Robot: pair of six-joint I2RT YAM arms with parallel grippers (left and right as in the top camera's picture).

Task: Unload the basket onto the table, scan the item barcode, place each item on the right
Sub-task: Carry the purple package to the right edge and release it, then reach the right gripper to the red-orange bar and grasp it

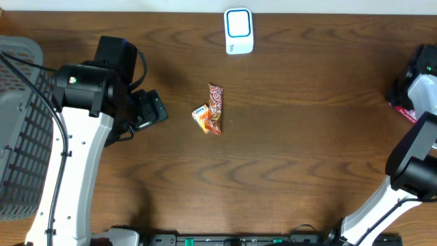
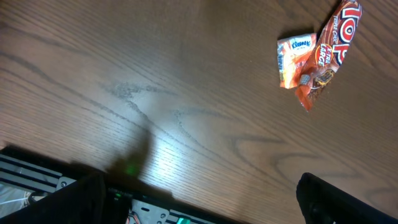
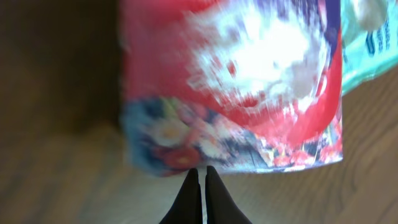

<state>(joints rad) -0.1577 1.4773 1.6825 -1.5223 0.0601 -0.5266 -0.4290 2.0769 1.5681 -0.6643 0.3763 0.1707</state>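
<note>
Two small items lie mid-table: a red candy wrapper (image 1: 216,108) and, touching its left side, an orange-and-white tissue pack (image 1: 200,117). The left wrist view has them at the top right, wrapper (image 2: 331,51) and pack (image 2: 293,57). No barcode shows on either. My left gripper (image 2: 205,208) is open and empty, well left of the items, hovering over bare wood. My right gripper (image 3: 200,172) is shut, its tips at the lower edge of a blurred red, white and blue bag (image 3: 242,81) at the table's far right. A white scanner (image 1: 239,31) with a blue frame stands at the back.
A grey mesh basket (image 1: 17,137) stands at the left edge, beside the left arm. A teal packet (image 3: 372,46) lies beside the red bag (image 1: 401,109) under the right arm. A black rail (image 2: 37,171) runs along the table's front edge.
</note>
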